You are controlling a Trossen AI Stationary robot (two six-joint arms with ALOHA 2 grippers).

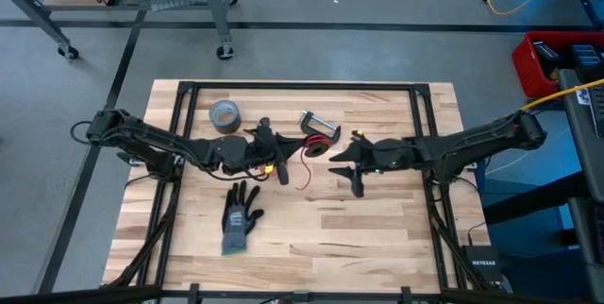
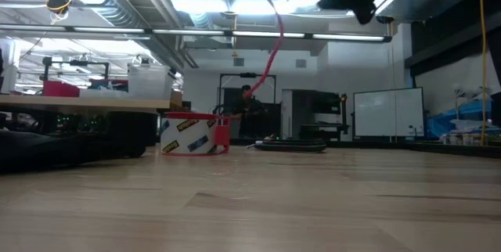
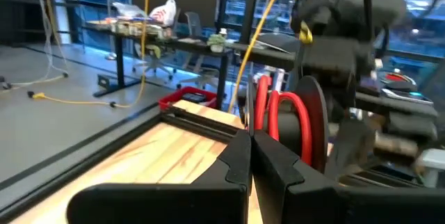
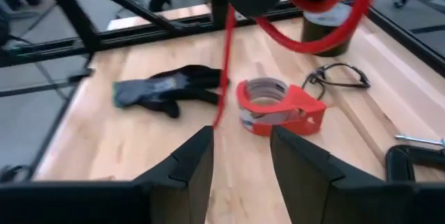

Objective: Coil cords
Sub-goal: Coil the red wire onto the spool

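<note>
Hanging red cord (image 1: pixel 309 158) looped mid-worktop, between both hands; strand drops from above in low view (image 2: pixel 274 48). Left hand (image 1: pixel 276 164) at cord's 9 o'clock, fingers pressed together; whether cord is pinched, cannot tell. Right hand (image 1: pixel 347 172) at cord's 3 o'clock, fingers partly open, holding nothing. Black cord (image 4: pixel 338 76) looped on worktop (image 1: pixel 377 238) near red tape dispenser (image 4: pixel 278 107). Glove (image 1: pixel 240 217) at 8 o'clock, grey tape roll (image 1: pixel 225 113) at 11 o'clock.
</note>
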